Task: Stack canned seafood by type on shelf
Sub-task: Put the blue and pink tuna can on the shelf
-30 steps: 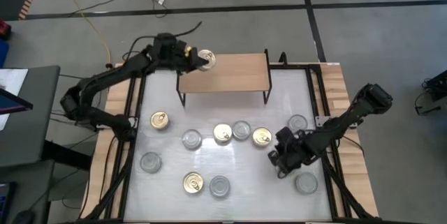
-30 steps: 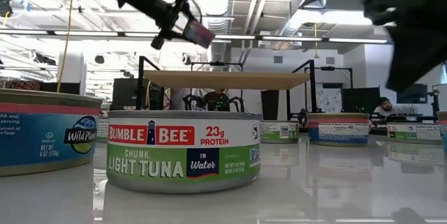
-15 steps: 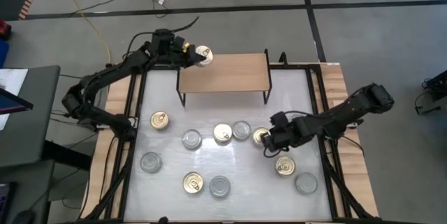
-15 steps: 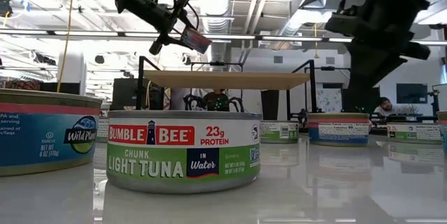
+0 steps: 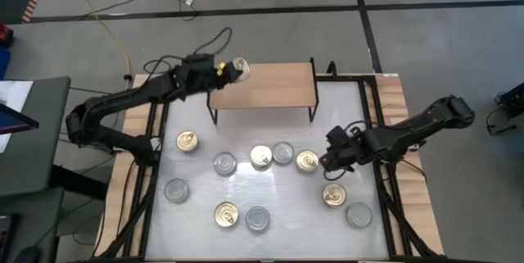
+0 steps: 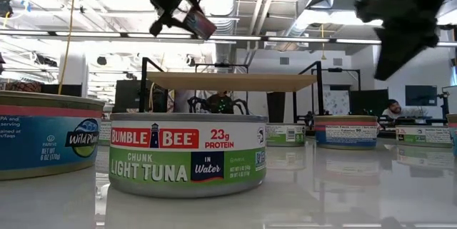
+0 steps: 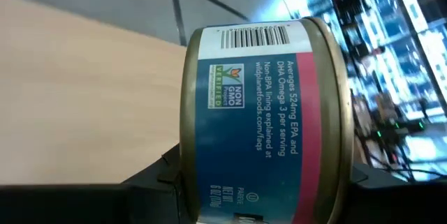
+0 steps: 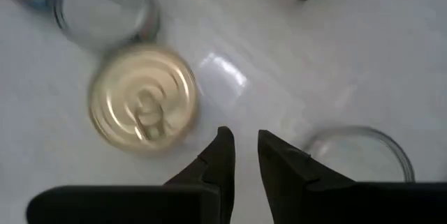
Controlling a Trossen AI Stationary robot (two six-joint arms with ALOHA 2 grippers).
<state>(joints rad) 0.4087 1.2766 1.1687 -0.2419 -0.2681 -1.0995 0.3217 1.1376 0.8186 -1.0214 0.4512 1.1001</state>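
White tabletop (image 5: 246, 193) carries a light-wood shelf (image 5: 270, 87) on black legs at its far edge; shelf board bare. Loose on the tabletop: gold-lid cans (image 5: 187, 141), (image 5: 261, 156), (image 5: 307, 160), (image 5: 226, 215), (image 5: 333, 195); silver-lid cans (image 5: 224, 163), (image 5: 283, 152), (image 5: 175, 190), (image 5: 258, 219), (image 5: 358, 215). Low view: a Bumble Bee tuna can (image 6: 188, 153) nearest the camera, upright
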